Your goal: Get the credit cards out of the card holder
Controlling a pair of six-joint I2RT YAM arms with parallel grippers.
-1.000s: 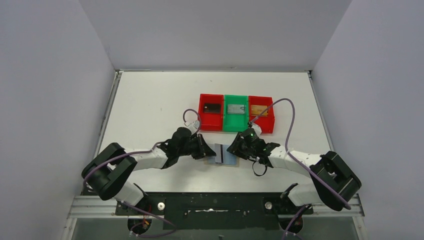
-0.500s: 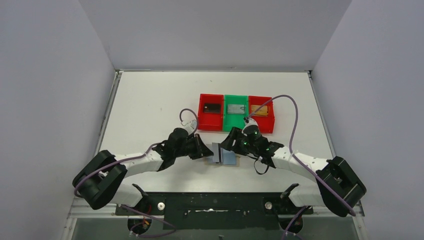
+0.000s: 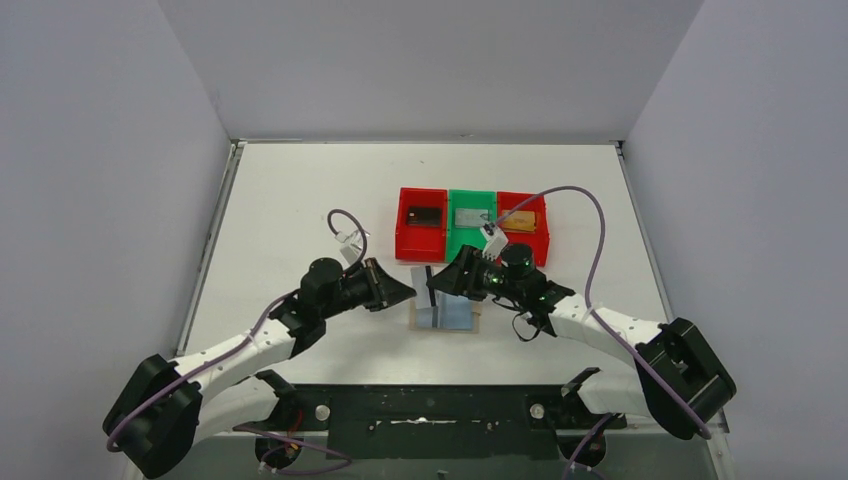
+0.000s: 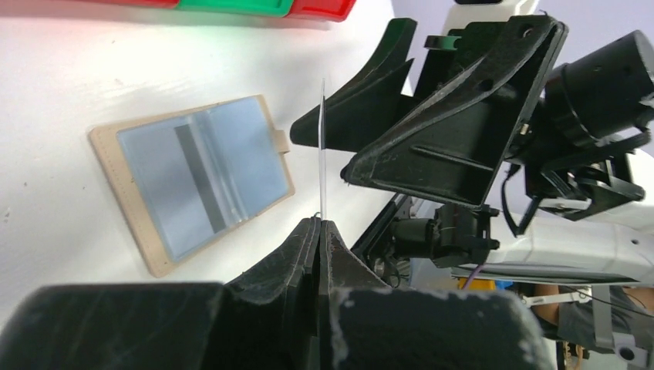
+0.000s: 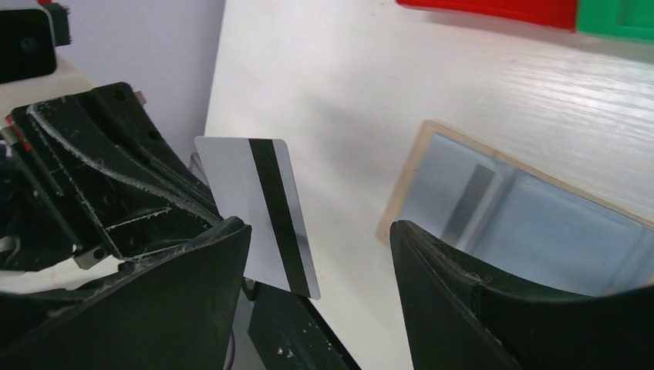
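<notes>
Card holder (image 4: 254,154) lay open on the counter (image 3: 300,200), at 6 o'clock from the green tray (image 3: 472,225), 1 striped card (image 4: 199,185) inside. Silver credit card (image 5: 262,208) stood on edge above it, pinched by the left pincer (image 4: 318,231). Right pincer (image 5: 318,235) was spread, gripping nothing.

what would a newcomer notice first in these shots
A silver card with a dark stripe stands upright off the table, pinched in the shut left gripper, with the open right gripper facing it. Just beside them the tan card holder lies spread open and flat, a dark stripe showing in one panel. Behind it sits a row of red, green and red trays.
</notes>
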